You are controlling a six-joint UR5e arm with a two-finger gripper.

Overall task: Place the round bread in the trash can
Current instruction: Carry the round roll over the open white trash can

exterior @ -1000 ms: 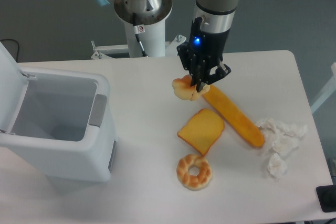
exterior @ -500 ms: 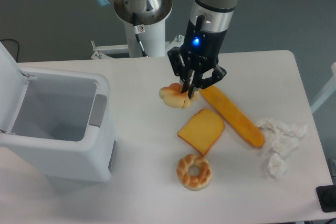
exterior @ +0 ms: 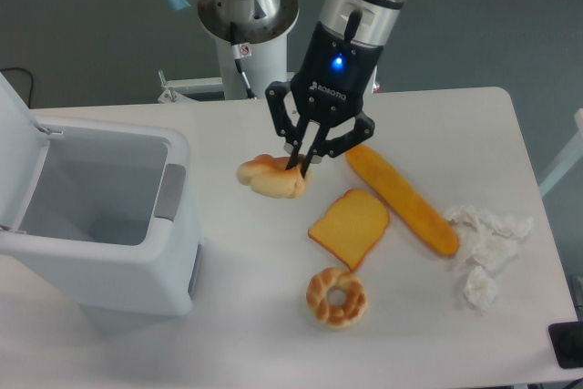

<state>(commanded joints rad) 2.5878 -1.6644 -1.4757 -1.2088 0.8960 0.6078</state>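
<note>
Above the middle of the white bench (exterior: 246, 316), the claw (exterior: 299, 163) of the single arm points down, its dark fingers closed narrow on the right end of the round bread (exterior: 271, 176). The round bread is golden-orange on top with paler cream edges; it hangs tilted from the claw, clear of the other breads, and well above the bench surface. A blue light glows on the claw body. To the left, well apart from the round bread, stands the trash can (exterior: 109, 261), white-grey and rectangular, its hinged lid raised at the far left, its inside open to view, a grey panel on the side facing the breads. Right of the claw lies a long orange baguette-shaped loaf (exterior: 403, 199), set diagonally. Just beside its lower left flank lies a square toast slice (exterior: 350, 227), flat on the bench. Below the toast slice, near but apart, lies a ring-shaped braided bread (exterior: 337, 297). At the right edge of the bench sits a cluster of crumpled white paper (exterior: 486, 248). Behind the bench rises the arm's white mounting post (exterior: 251, 56).
</note>
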